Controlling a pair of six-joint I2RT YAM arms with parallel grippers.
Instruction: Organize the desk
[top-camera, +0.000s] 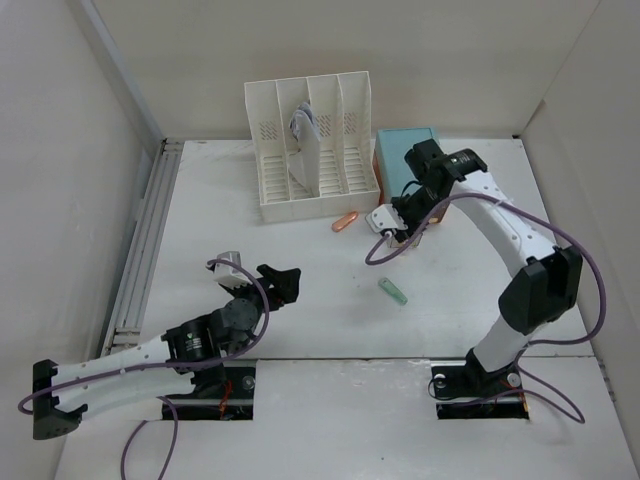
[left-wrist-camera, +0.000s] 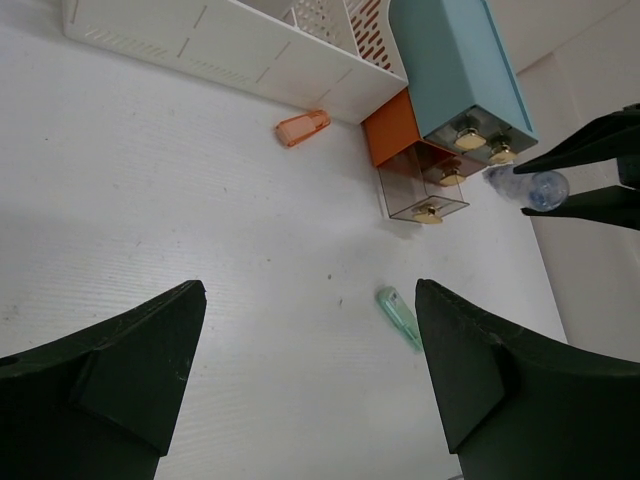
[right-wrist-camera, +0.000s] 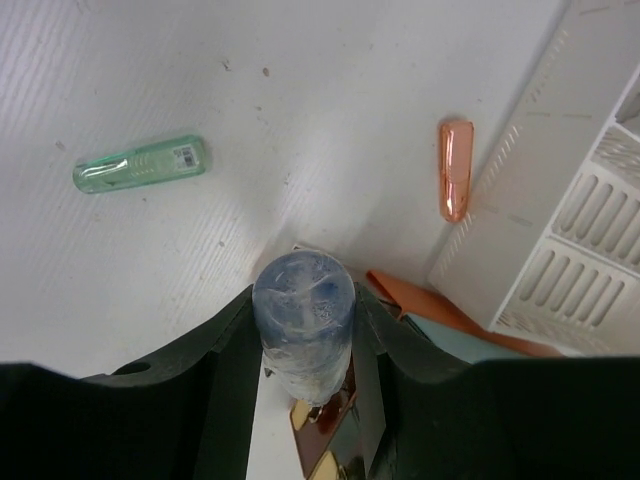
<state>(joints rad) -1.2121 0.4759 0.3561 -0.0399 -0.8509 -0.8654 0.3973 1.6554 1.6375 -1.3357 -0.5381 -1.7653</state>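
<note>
Above the desk (top-camera: 320, 330), right fingers (right-wrist-camera: 225, 350) grip a bluish tube (right-wrist-camera: 305, 320) lengthwise.

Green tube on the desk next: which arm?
Left. The left gripper is open and empty, facing the green tube on the desk. The right gripper is shut on a clear tube by the drawer box.

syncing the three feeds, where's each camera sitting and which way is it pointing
top external: above and behind the robot, looking down on the desk; left arm and right arm show.
left wrist: on the left arm, facing file rack and drawer box; left gripper open at the bottom.
right wrist: looking down; right gripper clamps a blue tube.
shared: all three see the green tube and orange tube.
</note>
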